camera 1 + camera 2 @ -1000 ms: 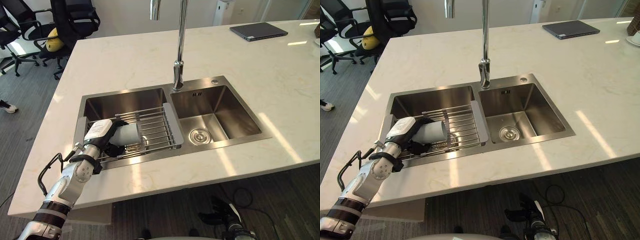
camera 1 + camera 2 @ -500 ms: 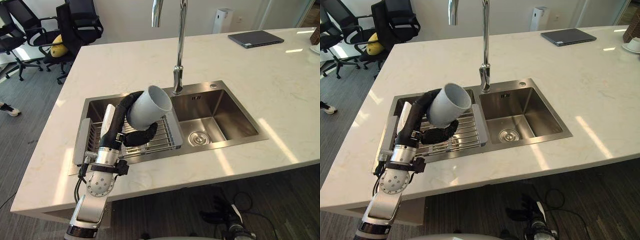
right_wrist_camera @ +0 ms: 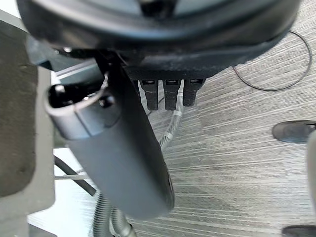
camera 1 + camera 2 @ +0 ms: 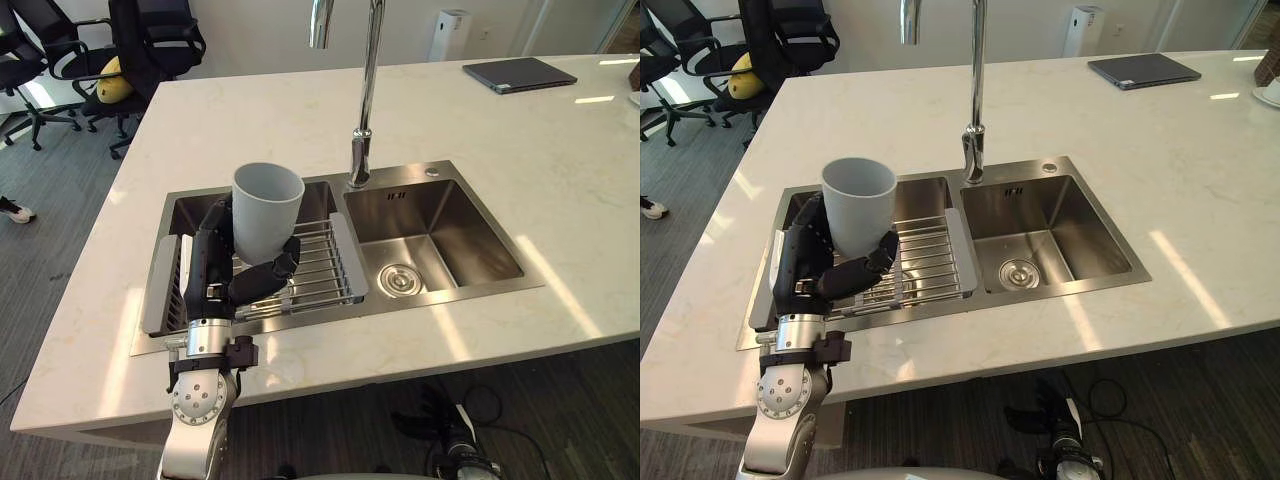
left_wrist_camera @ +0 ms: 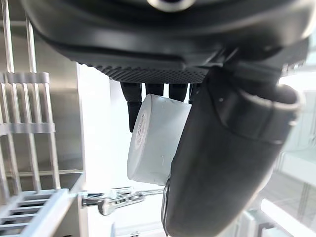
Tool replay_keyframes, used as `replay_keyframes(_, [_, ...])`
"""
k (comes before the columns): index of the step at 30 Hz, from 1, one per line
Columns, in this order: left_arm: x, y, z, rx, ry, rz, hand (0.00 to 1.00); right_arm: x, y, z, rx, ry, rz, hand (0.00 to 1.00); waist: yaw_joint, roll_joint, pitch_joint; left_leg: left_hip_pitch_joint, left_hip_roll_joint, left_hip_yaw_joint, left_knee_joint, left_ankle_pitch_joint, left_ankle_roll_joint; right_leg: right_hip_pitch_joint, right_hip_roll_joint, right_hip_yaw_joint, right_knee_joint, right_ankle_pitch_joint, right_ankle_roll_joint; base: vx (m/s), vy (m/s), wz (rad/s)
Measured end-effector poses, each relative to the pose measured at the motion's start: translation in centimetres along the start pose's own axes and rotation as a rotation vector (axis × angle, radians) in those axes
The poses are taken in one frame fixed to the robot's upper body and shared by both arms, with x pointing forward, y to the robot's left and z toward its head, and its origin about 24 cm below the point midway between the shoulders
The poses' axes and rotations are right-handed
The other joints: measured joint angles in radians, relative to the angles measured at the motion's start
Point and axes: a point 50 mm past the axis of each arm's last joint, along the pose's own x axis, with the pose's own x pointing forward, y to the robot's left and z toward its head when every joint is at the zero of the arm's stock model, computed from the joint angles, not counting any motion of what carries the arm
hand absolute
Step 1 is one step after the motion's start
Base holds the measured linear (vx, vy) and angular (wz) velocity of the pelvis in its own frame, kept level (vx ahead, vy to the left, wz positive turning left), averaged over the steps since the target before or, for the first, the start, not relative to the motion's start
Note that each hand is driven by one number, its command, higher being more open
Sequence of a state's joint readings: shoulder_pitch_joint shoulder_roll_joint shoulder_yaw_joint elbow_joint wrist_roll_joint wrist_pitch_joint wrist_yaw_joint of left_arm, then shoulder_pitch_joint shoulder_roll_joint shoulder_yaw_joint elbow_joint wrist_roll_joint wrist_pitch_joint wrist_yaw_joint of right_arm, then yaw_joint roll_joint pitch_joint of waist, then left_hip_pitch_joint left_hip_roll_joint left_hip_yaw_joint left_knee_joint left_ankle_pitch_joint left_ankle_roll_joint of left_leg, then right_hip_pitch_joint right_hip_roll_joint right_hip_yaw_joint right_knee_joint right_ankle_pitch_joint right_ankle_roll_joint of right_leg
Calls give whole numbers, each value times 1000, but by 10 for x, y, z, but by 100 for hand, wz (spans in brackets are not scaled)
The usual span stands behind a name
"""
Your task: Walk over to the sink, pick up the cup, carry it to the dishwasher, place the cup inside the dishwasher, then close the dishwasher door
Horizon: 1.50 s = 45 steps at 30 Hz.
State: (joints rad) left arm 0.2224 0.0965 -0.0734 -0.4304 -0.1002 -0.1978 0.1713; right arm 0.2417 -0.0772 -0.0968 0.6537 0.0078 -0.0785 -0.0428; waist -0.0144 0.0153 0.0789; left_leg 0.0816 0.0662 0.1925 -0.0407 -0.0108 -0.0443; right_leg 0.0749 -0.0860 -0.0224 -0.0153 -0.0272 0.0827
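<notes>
Cup point(image 4: 266, 208): gripped in left hand point(image 4: 205, 272) and raised clear above the left basin of the sink point(image 4: 400, 303). Stands upright, long axis close to vertical, open mouth facing up, base pointing down toward the wire rack point(image 4: 322, 262). Pale grey, smooth, matte; round in section, tapering from a wide rim to a narrower flat base. Hollow inside shows from above as a slightly darker grey.

Grip: closed round the lower half of the wall, with the thumb point(image 4: 268, 282) crossing the near side and the dark fingers point(image 5: 134, 101) wrapping the far side. Seen from the left wrist: flat round base turned toward the lens, thumb lying along one flank.

Below it: rack of thin parallel steel bars with pale grey end pieces, laid across the left basin. Sink of brushed steel, two rectangular basins with rounded corners, round drain in the right one. Tall chrome tap point(image 4: 362, 130) rising behind the divider. Pale stone countertop point(image 4: 520, 140), faintly veined and glossy, with a dark closed laptop point(image 4: 518, 73) at the far right. Black office chairs point(image 4: 150, 40) beyond the far left corner.

Under the counter edge: right hand point(image 3: 148, 34), idle, fingers loose, holding nothing, above grey striped floor point(image 3: 256, 163).
</notes>
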Motion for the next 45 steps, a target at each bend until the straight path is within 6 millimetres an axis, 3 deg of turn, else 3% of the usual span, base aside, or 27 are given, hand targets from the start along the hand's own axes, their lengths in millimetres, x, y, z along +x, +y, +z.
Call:
replay_keyframes(5, [-3, 1, 0, -23, 5, 30, 30, 2, 0, 11, 4, -42, -5, 90, 4, -13, 9, -29, 3, 34, 57, -33, 2, -70, -3, 41, 95, -36, 5, -28, 9, -22])
replay_keyframes(7, [-2, 1, 6, -38, -18, 37, 30, 5, 3, 25, 8, -93, 1, 90, 1, -22, 35, -62, 5, 53, 116, -58, 8, -125, -6, 63, 182, -57, 13, -44, 11, -28])
replay_keyframes(11, [2, -7, 10, -62, -42, 14, 30, 7, 2, 40, 11, -151, -22, 90, -2, -33, 71, -113, 3, 44, 217, -99, 32, -166, -23, 29, 270, -64, 21, -87, 27, 4])
replay_keyframes(12, [3, -9, 11, -64, -52, 4, 30, 7, 2, 42, 12, -159, -29, 90, 1, -34, 71, -134, 1, 37, 230, -104, 41, -159, -34, 25, 252, -62, 46, -108, 48, 24])
replay_keyframes(13, [4, -9, 12, -68, -60, 5, 30, 7, 2, 44, 12, -166, -29, 90, 6, -32, 71, -144, 2, 39, 237, -107, 49, -163, -38, 25, 270, -86, 58, -108, 17, 37])
replay_keyframes(14, [5, -8, 11, -61, -57, 3, 30, 8, 6, 47, 4, -174, -16, 90, 14, -32, 77, -164, -3, 20, 260, -103, 53, -179, -41, 21, 447, -182, 69, -67, -16, 35])
replay_keyframes(15, [4, -7, 10, -59, -50, 9, 30, 8, 9, 48, -5, -176, -3, 90, 25, -35, 75, -173, -9, 11, 268, -101, 54, -162, -38, 13, 500, -218, 77, -52, -41, 38])
replay_keyframes(17, [2, -5, 9, -57, -46, 23, 30, 10, 13, 55, -15, -201, 14, 90, 60, -43, 69, -223, -20, 3, 297, -93, 53, -131, -34, 0, 434, -257, 55, -42, -88, 20])
replay_keyframes(18, [2, -6, 9, -60, -44, 23, 30, 13, 13, 63, -22, -224, 17, 90, 76, -34, 64, -273, -24, -10, 299, -69, 49, -123, -26, -6, 329, -255, 31, -97, -121, 37])
replay_keyframes(19, [2, -9, 8, -77, -35, 23, 30, 15, 12, 72, -31, -246, 13, 90, 76, -7, 70, -303, -12, -37, 288, -43, 46, -121, -5, -27, 275, -215, 2, -120, -92, 46])
replay_keyframes(21, [0, -18, 5, -105, -19, -5, 30, 18, 12, 81, -23, -270, 10, 90, 76, 22, 98, -312, 6, -97, 272, -5, 29, -68, 33, -85, 191, -163, -26, -147, -102, 72])
replay_keyframes(24, [-3, -26, 2, -125, 3, -49, 30, 18, 13, 81, -23, -272, 7, 90, 75, 27, 101, -310, 22, -140, 293, 21, 0, -28, 67, -127, 191, -156, -49, -159, -132, 60])
replay_keyframes(26, [-3, -29, 3, -134, 2, -75, 30, 18, 10, 84, 6, -291, -17, 90, 58, 21, 102, -310, 6, -177, 232, 103, -29, -34, 51, -181, 194, -157, -76, -283, -115, 79])
replay_keyframes(27, [-3, -33, 3, -150, 2, -101, 30, 18, 8, 85, 28, -294, -33, 90, 47, 12, 106, -326, 3, -154, 273, 73, -10, -53, 35, -221, 201, -152, -84, -292, -90, 81])
replay_keyframes(28, [-4, -38, 3, -162, 5, -123, 30, 18, 4, 85, 36, -293, -49, 90, 45, 19, 102, -330, 7, -124, 366, 2, 12, -62, 23, -240, 206, -145, -87, -208, -59, 71])
replay_keyframes(31, [-2, -48, -2, -200, 23, -166, 30, 16, 2, 81, 34, -285, -54, 90, 19, 22, 96, -234, 48, -46, 464, -120, 11, -61, -6, -298, 201, -124, -78, -131, 24, 62])
replay_keyframes(32, [-1, -51, -3, -207, 27, -174, 30, 16, 1, 80, 34, -283, -56, 90, 16, 25, 92, -205, 54, -40, 446, -126, 8, -61, -7, -308, 198, -119, -75, -92, 98, 60])
replay_keyframes(33, [-1, -58, -6, -230, 39, -191, 30, 13, -1, 77, 34, -282, -64, 90, 12, 54, 74, -124, 64, -43, 339, -120, 1, -67, -2, -327, 190, -112, -64, -59, 110, 44])
replay_keyframes(35, [1, -64, -4, -247, 32, -206, 30, 13, 0, 79, 38, -291, -66, 90, -2, 82, 55, -79, 65, -44, 180, -117, -16, -93, 2, -356, 191, -101, -46, -76, 202, 44])
replay_keyframes(39, [2, -57, -13, -201, 64, -204, 30, 11, 23, 77, 93, -277, -12, 90, 8, 48, 42, -61, 25, -44, 165, -104, -20, -74, -30, -353, 179, -78, -21, -38, 155, 11])
replay_keyframes(45, [-4, -54, -17, -195, 90, -192, 30, 11, 33, 76, 75, -276, 30, 90, 26, 40, 17, -55, 11, -62, 144, -88, -1, -56, -39, -374, 162, -67, -13, -29, 37, 12])
